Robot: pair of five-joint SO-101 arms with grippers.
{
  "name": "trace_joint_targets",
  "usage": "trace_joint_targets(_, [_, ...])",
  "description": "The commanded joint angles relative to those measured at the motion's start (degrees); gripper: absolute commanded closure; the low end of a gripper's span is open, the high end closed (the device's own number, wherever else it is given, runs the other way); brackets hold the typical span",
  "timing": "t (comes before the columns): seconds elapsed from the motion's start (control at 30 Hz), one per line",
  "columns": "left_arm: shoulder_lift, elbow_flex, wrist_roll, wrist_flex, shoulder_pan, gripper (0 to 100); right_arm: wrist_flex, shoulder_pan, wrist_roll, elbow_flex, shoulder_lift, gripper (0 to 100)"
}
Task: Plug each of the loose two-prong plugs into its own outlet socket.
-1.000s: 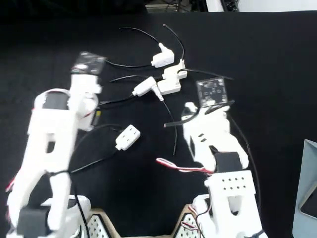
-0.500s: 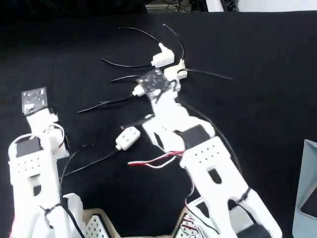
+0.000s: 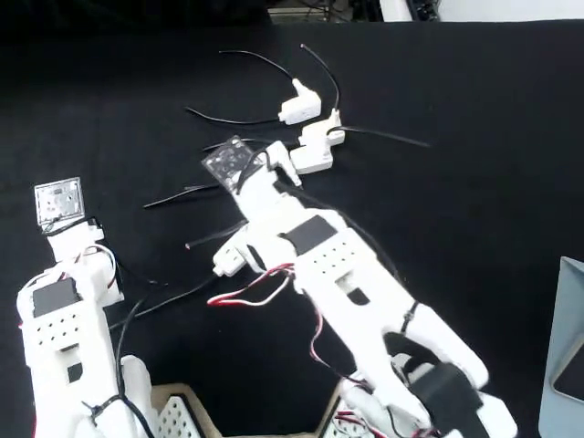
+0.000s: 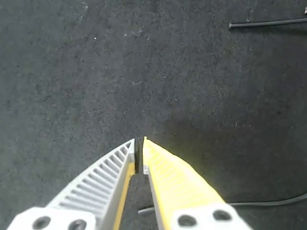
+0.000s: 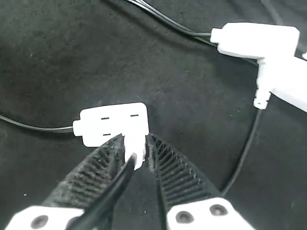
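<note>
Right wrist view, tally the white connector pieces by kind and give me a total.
Outlet socket with slots: 1
Plug in the right end effector: 1
Other white connector bodies, kind unclear: 2
Total: 4

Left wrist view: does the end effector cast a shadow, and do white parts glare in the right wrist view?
Left wrist view: yes, a soft darker patch on the black cloth beside the shut left end effector. Right wrist view: the outlet socket is bright, slots visible; the two-prong plug in the right end effector shows glare.
</note>
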Motion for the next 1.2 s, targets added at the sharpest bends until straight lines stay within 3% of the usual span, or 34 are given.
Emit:
trace_joint_targets(0.0, [-0.97, -0.4, -0.44, -1.14, -0.57, 95, -2.81, -1.58, 0.7, -3.38, 2.07, 98.7])
trace_joint_targets(0.3, [-0.97, -0.31, -0.44, -1.14, -0.57, 95, -7.91, -1.32, 0.79, -3.38, 7.78, 98.7])
trace_joint_targets(0.73, [-0.62, -0.31, -0.44, -1.05, -0.57, 95, -7.38, -1.32, 3.16, -0.57, 8.48, 98.7])
trace_joint_targets(1.17, [-0.53, -0.31, -0.44, -1.14, -0.31, 95, -4.57, -1.49, 2.99, 1.98, 1.1, 98.7])
